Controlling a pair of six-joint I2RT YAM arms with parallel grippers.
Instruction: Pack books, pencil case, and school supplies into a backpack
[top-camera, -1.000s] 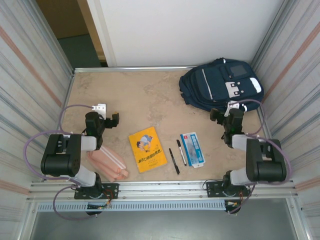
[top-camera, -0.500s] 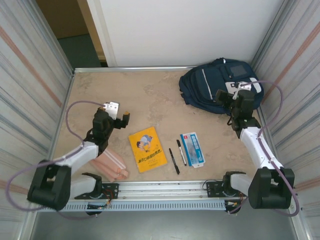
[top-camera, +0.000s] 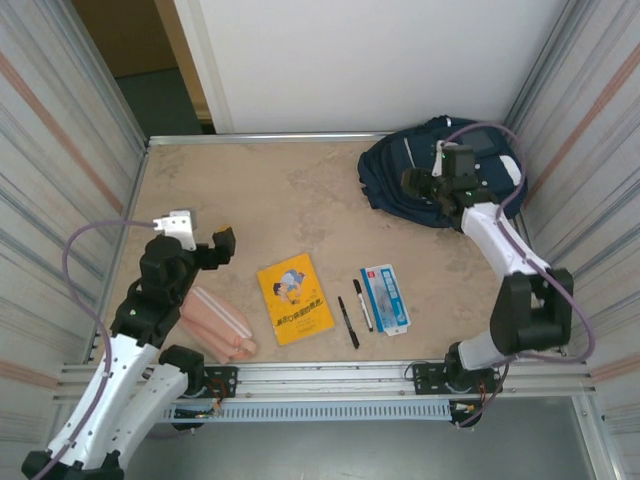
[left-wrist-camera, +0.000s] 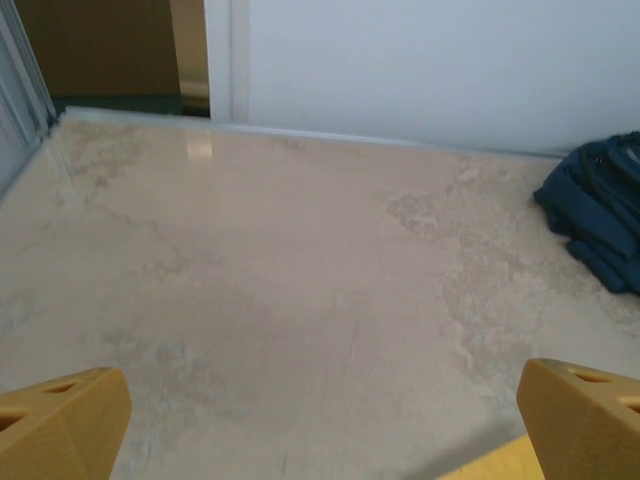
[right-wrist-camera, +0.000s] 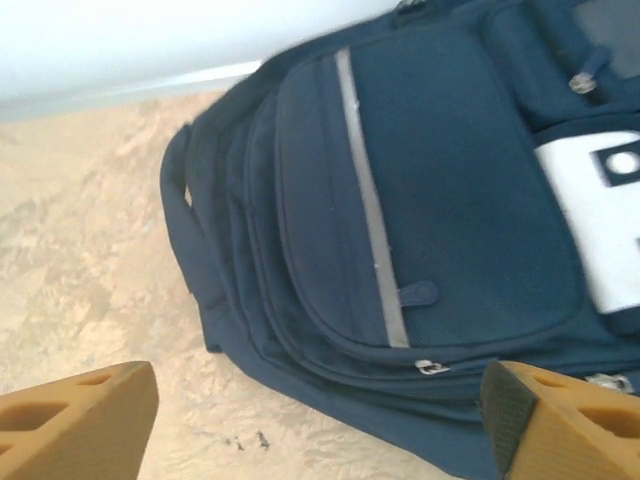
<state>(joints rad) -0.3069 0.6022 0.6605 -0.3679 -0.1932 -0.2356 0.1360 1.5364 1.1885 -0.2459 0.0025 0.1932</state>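
Nothing packed: book, pouch, pens, box lower centre, backpack upper right. Left gripper, right gripper: jaws apart, empty.

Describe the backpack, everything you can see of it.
The backpack is navy fabric, lying front-up at the far right corner of the table. Its front has a curved pocket with a thin pale stripe, metal zipper pulls and white and grey patches. A dark strap loops out at one side. The pockets in view look zipped shut. The open right gripper hangs over it; I cannot tell whether it touches.
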